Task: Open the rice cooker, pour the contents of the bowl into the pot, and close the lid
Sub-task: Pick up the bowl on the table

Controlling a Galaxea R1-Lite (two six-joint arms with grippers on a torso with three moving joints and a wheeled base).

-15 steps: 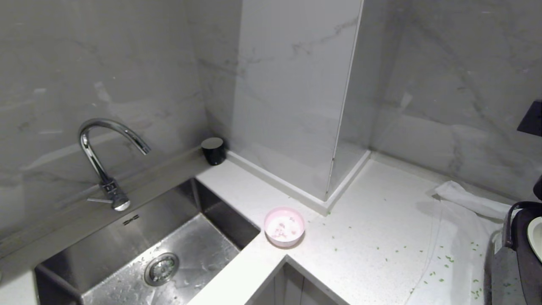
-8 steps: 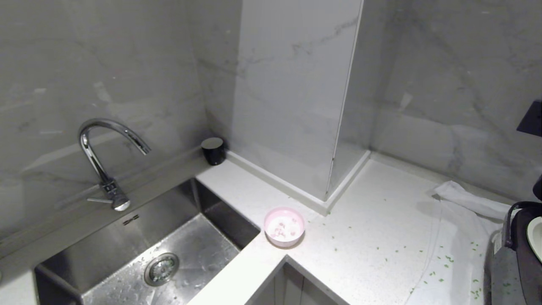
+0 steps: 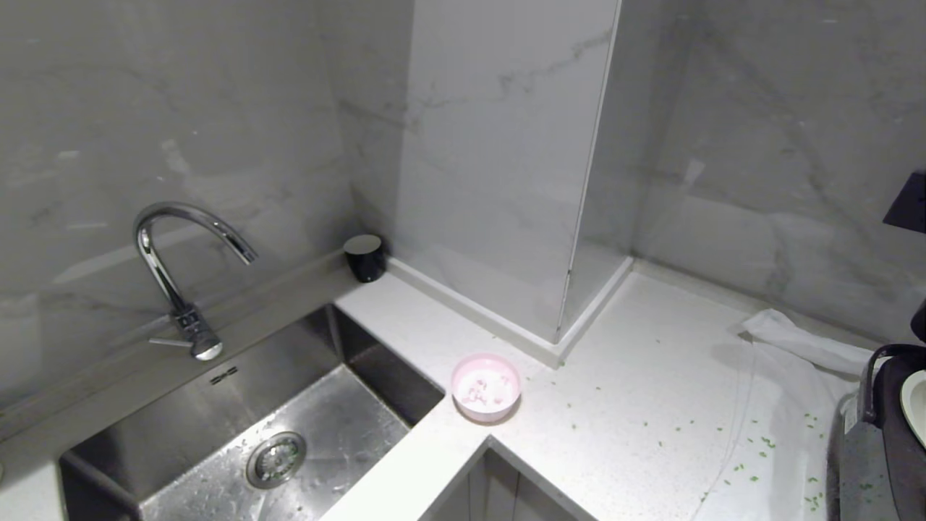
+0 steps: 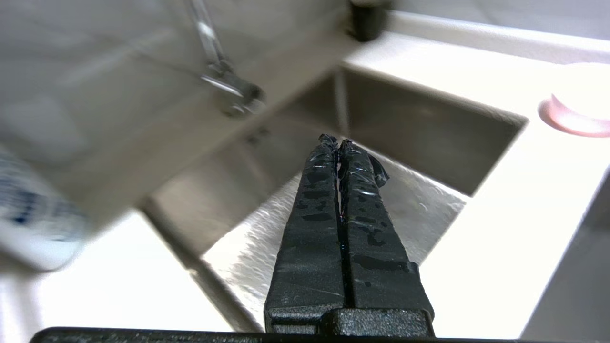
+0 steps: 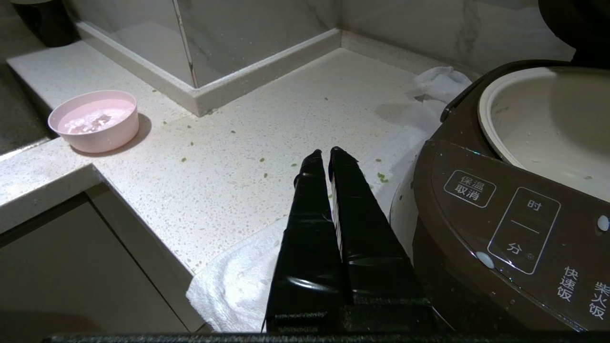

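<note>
The pale pink bowl (image 3: 485,387) stands on the white counter near the sink corner, with a few small bits inside; it also shows in the right wrist view as the bowl (image 5: 94,119). The dark brown rice cooker (image 5: 500,224) sits at the far right on a towel, its lid (image 5: 579,24) raised and the cream pot (image 5: 548,124) exposed. Only an edge of the cooker (image 3: 893,427) shows in the head view. My left gripper (image 4: 337,140) is shut and empty over the sink. My right gripper (image 5: 325,155) is shut and empty, low beside the cooker's front.
A steel sink (image 3: 239,434) with a curved faucet (image 3: 173,268) fills the left. A black cup (image 3: 364,257) stands at the wall. A marble pillar (image 3: 506,181) juts into the counter. A white towel (image 3: 788,376) lies under the cooker, with green bits scattered around.
</note>
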